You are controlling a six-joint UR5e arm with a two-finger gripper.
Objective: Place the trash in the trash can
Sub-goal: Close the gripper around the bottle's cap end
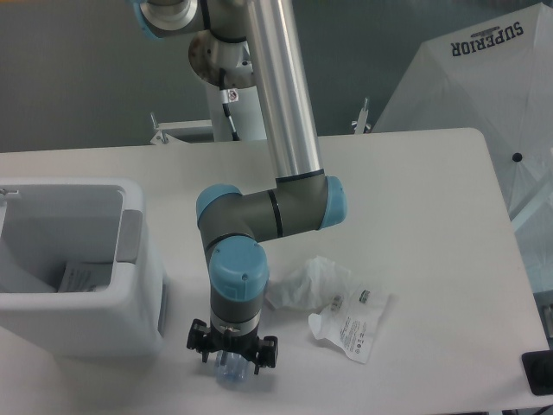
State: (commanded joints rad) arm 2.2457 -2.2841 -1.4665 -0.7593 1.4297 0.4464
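My gripper (231,363) points straight down at the table's (432,190) near edge, fingers open around the bottle (230,372). Wrapper (333,307) lies on the table just right of my wrist. Trash can (86,285) sits left, some paper inside.

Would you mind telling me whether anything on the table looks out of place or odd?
The crumpled white wrapper lies loose on the table, right of the arm, not in the trash can. The crushed bottle is mostly hidden under the gripper.
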